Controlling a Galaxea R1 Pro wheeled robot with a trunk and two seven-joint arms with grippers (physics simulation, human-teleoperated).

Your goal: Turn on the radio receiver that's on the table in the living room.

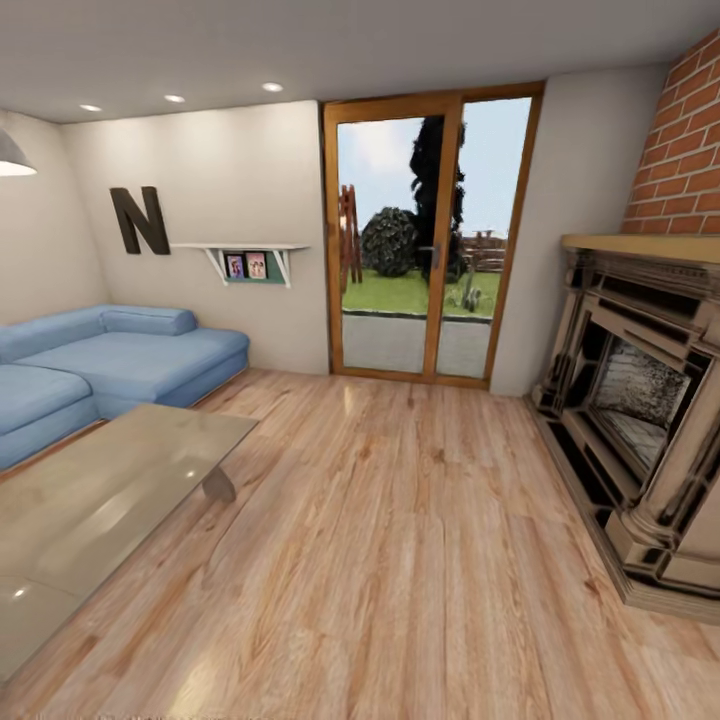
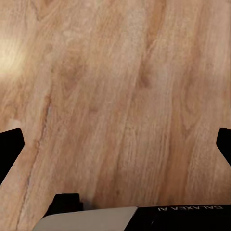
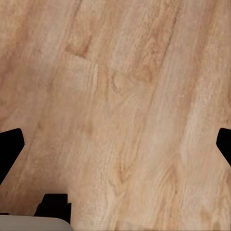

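Head view: table edge, open floor.

The coffee table runs off the picture's edge beside the blue sofa, so its far end is cut off. The small pictures on the shelf above the sofa are too tiny to read.

You face beige walls, recessed ceiling spots lit. Light wood plank floor underfoot. Blue corner sofa at your left, under dark letter N and white shelf holding two pictures. Wood-framed glass doors ahead, garden beyond. Brick fireplace at your right. White pendant lamp at far left edge.
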